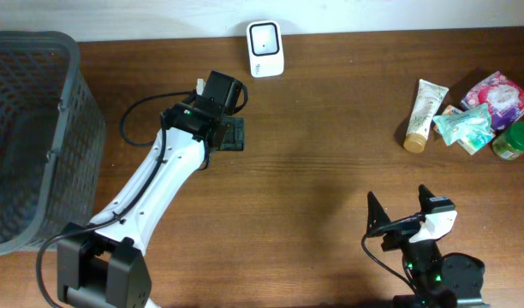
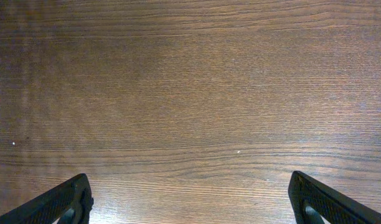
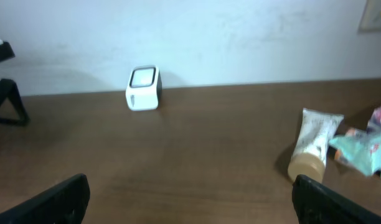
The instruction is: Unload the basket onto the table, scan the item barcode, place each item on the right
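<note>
The left fingers [image 2: 63,202] point straight down over the tabletop [image 1: 313,188] and stand wide apart, holding nothing. In the left wrist view only their two tips show at the lower corners, with bare wood grain filling the space between them. Seen from overhead, the left arm [image 1: 159,184] reaches from the near left corner toward the middle-left of the tabletop. It runs just beside the basket [image 1: 69,111], which takes up the left edge.

The right fingers [image 1: 374,214] are raised near the front edge on the right side. They are also spread wide and hold nothing, and they face the far wall.

The scanner [image 1: 264,49] stands upright near the far edge, close to the wall and a little left of centre, well apart from the right arm. A broad stretch of bare wood lies between it and the right fingers, and another between the two arms.

The items lie in a cluster near the right edge, beyond the right fingers and to their right.
- The tube [image 1: 425,111] lies flat on the cluster's left side, its cap toward the front.
- Just beside the tube is a teal packet [image 1: 466,127].
- Behind the teal packet is a pink packet [image 1: 499,96].
- A green jar [image 1: 517,140] stands nearest the right edge.

The packets touch or overlap one another. No barcode can be made out on any item.
</note>
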